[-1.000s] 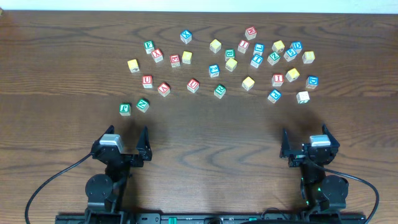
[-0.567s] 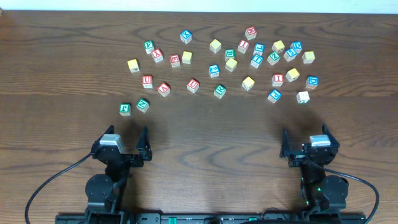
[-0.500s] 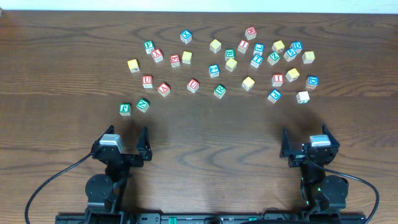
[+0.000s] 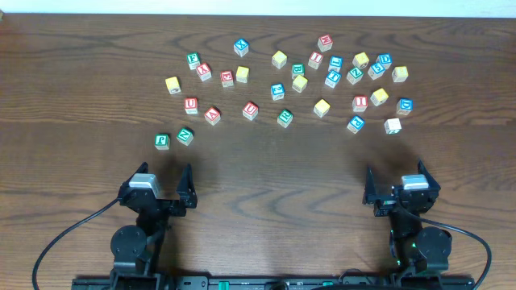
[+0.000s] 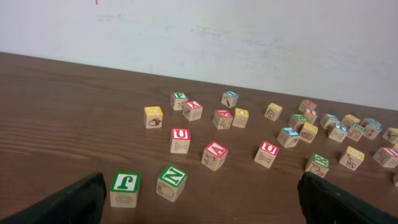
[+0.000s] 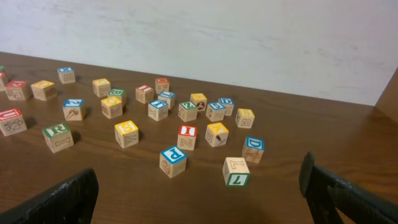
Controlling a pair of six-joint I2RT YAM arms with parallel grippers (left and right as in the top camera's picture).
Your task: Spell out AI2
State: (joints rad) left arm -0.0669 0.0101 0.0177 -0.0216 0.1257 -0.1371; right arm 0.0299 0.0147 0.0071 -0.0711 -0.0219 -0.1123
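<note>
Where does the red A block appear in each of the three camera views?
Overhead: red A block left of centre, among the left-hand blocks.
Left wrist: red A block near the centre.
Right wrist: not in view.
Shared landmark: green R block, seen in all three views.

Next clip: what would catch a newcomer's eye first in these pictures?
First, the scatter of small lettered wooden cubes across the far half of the dark wooden table, their tops red, blue, green and yellow. Next, the left gripper and right gripper at the near edge, both open, empty and well short of the cubes. A green-topped pair sits nearest the left gripper, slightly apart from the rest.
</note>
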